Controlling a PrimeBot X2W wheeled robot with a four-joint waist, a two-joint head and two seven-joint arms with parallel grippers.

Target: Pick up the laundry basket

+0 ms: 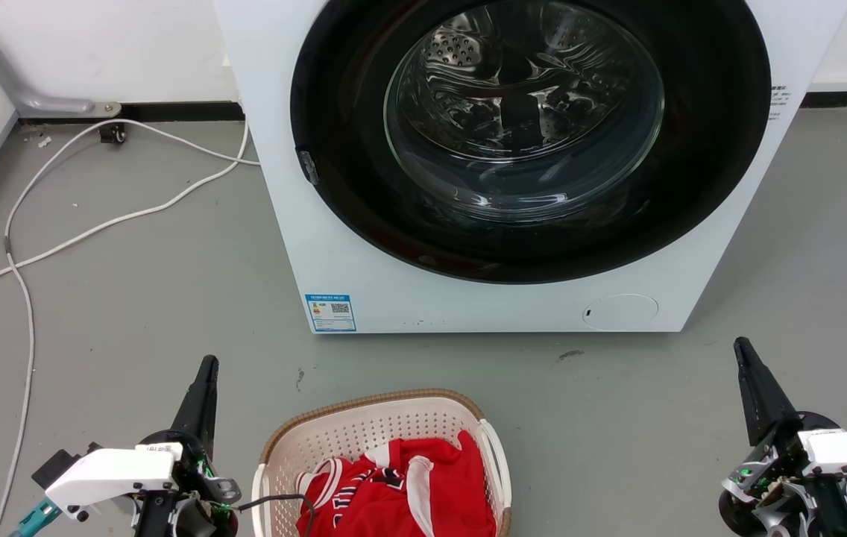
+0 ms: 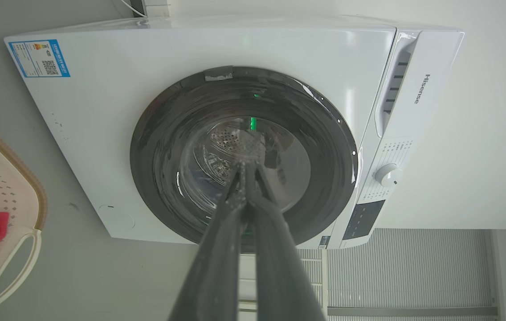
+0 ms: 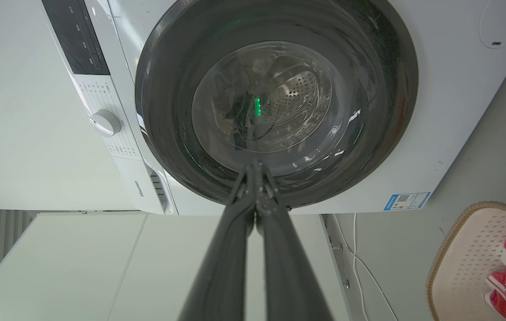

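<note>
Laundry basket (image 1: 353,436) sits on the grey floor (image 1: 133,298), well out from the floor's wall edge, in front of the washer (image 1: 468,302) and apart from it, with a red jersey (image 1: 408,496) heaped inside (white trim showing). Left gripper (image 1: 208,367) hangs near the basket's left side, right gripper (image 1: 741,350) well off to its right, neither touching it. Both pairs of fingers are pressed together, holding nothing.
</note>
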